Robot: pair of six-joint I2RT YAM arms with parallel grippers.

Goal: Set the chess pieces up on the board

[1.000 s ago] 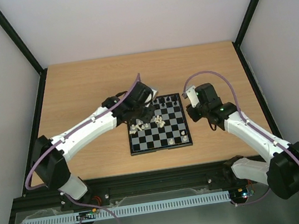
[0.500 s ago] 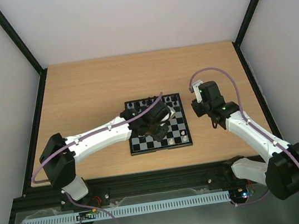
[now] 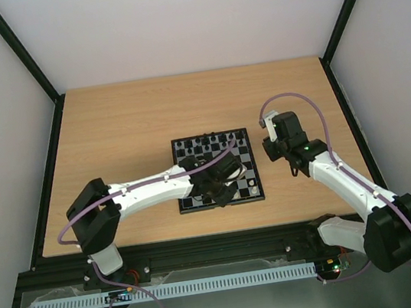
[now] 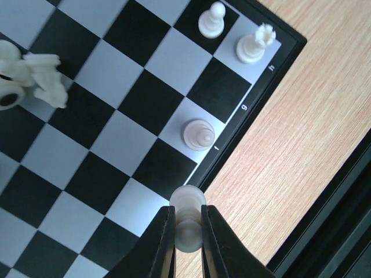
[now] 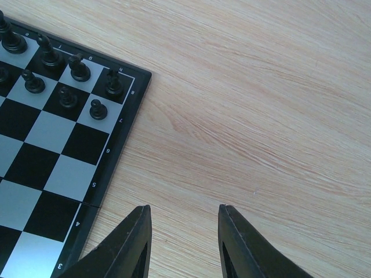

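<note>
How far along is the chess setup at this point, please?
Done: black pieces stand along the board's far rows; three white pieces stand near one corner. In hand: the left fingers grip a white piece. Left: toppled white pieces mid-board.

table (image 5: 261,87): matt wood | board (image 4: 145,98): smooth sheen | chess pieces (image 4: 199,134): glossy plastic

Board (image 3: 244,165) central on table (image 3: 124,127), chess pieces (image 3: 208,144) along far edge and near-right corner.
</note>
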